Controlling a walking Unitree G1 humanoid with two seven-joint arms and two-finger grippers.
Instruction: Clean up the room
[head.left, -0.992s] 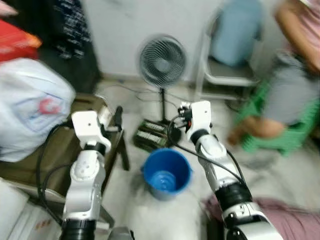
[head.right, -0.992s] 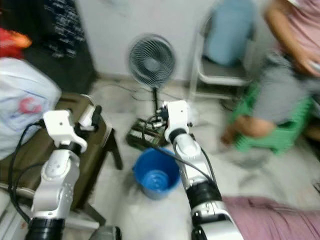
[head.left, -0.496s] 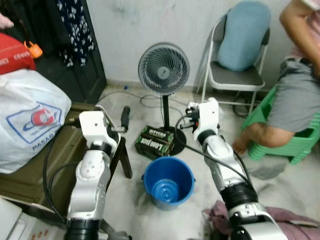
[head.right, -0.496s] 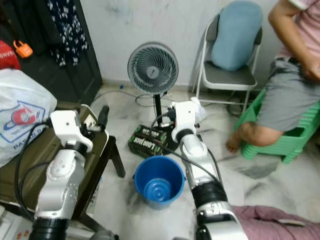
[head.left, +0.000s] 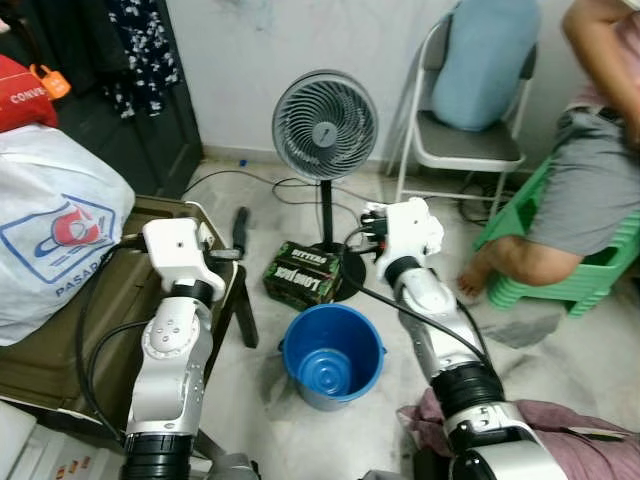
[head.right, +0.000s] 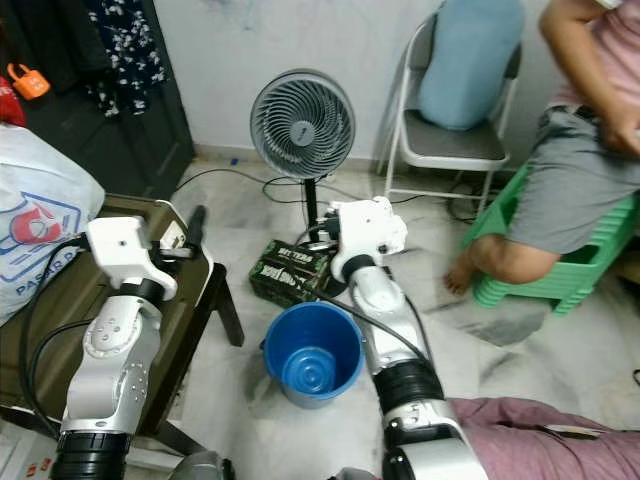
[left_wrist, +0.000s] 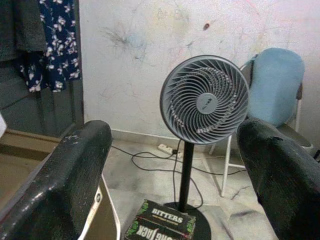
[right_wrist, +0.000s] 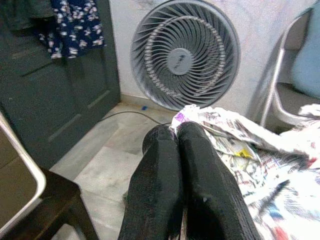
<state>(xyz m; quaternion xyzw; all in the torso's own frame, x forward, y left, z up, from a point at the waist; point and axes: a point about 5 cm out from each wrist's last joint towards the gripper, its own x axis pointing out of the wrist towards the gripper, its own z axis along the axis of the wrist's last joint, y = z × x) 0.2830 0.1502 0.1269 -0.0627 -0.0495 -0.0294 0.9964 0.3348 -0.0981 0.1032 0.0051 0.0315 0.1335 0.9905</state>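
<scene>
Nearest to us, our right hand (right_wrist: 177, 145) has its two black fingers pressed together on a crumpled sheet of printed newspaper (right_wrist: 260, 165), which bunches out to one side of the fingertips; the print is too small for us to read. That hand sits up and beyond the blue bucket (head.left: 332, 355), which stands open on the tiled floor between our two arms, closer to our body than the paper is. So we judge the coming move as a pull back and down toward the bucket's mouth, and the right arm is plainly the one placed for it. Our left hand (left_wrist: 172, 165) is held out over the edge of the olive-brown surface (head.left: 60, 330), fingers wide apart and holding nothing. On that surface rests a white plastic bag (head.left: 50, 230) with a red and blue logo and lettering that starts "PASA". Just beyond the bucket lies a dark carton (head.left: 305, 275), long side across our view, marked "BITTERS" and "LONG JACK". Behind it stands a pedestal fan (head.left: 325, 125), then a folding chair (head.left: 460, 150) and a seated person (head.left: 590, 190) on a green stool (head.left: 590, 280).
</scene>
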